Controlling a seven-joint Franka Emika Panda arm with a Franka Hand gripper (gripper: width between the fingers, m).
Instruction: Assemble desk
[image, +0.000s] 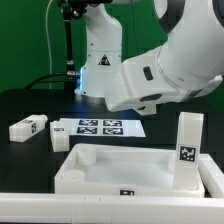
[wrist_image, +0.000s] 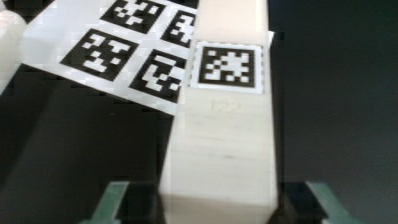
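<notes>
In the wrist view a white desk leg (wrist_image: 222, 130) with a square tag runs lengthwise out from between my gripper's (wrist_image: 219, 205) fingers (wrist_image: 121, 203). The gripper is shut on its near end. The leg hangs over the black table beside the marker board (wrist_image: 125, 50). In the exterior view the arm hides the gripper and the held leg. The rimmed white desk top (image: 70, 160) lies at the front. One leg (image: 189, 140) stands upright at its corner on the exterior view's right. Two loose legs (image: 30, 127) (image: 62, 137) lie on the table at the exterior view's left.
The marker board (image: 98, 126) lies flat behind the desk top, in front of the robot's base (image: 100, 75). The big white arm (image: 170, 65) reaches across above the desk top. A white edge (image: 60, 200) runs along the very front.
</notes>
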